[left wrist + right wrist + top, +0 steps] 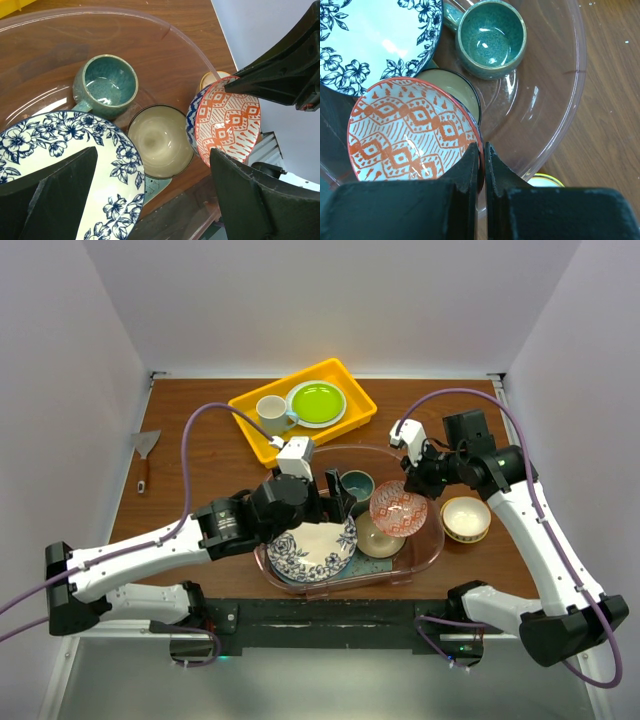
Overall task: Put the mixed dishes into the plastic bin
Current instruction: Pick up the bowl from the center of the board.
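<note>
Wood desk [200, 450] stands between white walls [300, 300]. At its near edge the plastic bin [436, 540] holds a blue-flowered plate [315, 545], mug [356, 483] and tan bowl [380, 537]; a mint tray [156, 186] is mostly hidden underneath. Right fingers [496, 172] clench the red-patterned bowl [398, 510] above it; left fingers [245, 195] gape, empty.

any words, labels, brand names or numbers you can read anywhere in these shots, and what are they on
No text can be read in any view.
The blue-floral plate, red-patterned bowl and dark teal mug carry only patterns or glaze, no lettering.
The yellow tray shows no label or marking.
</note>
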`<state>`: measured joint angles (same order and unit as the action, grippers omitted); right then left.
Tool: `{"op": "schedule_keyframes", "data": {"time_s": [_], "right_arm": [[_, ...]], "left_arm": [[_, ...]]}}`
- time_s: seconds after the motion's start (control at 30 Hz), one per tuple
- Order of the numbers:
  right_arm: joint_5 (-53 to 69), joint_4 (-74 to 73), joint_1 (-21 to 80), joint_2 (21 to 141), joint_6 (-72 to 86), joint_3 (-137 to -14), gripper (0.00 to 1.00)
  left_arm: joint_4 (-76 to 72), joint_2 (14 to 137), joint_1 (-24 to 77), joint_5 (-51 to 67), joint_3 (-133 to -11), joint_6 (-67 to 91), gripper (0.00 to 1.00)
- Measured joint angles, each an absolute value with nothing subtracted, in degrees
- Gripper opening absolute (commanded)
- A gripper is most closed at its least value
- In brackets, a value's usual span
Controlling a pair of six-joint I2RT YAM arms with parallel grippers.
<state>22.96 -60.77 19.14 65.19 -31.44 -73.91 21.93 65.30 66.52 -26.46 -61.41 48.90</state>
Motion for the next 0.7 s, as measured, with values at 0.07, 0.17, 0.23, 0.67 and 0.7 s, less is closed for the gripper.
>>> {"op": "schedule_keyframes", "data": {"time_s": [0.07, 0.17, 0.23, 0.67, 0.7], "right_arm": [[23.0, -60.8, 19.1, 65.2, -31.4, -73.9, 0.00], [22.9, -60.8, 19.1, 65.2, -31.4, -73.9, 0.00], [22.8, -60.8, 19.1, 65.2, -31.4, -73.9, 0.00], [22.0, -60.8, 19.1, 65.2, -30.7, -73.9, 0.00], [22.0, -60.7, 19.1, 65.2, -30.6, -73.9, 0.00]], "left_arm": [[21.9, 65.6, 66.6, -26.4, -61.4, 48.8, 1.00], [21.9, 65.9, 66.7, -26.4, -61.4, 48.6, 1.00], [21.7, 66.3, 66.9, -26.4, -61.4, 48.4, 1.00], [20.4, 71.7, 67.4, -26.4, -63.1, 48.4, 1.00], [20.4, 72.8, 67.5, -26.4, -63.9, 48.4, 0.99]]}}
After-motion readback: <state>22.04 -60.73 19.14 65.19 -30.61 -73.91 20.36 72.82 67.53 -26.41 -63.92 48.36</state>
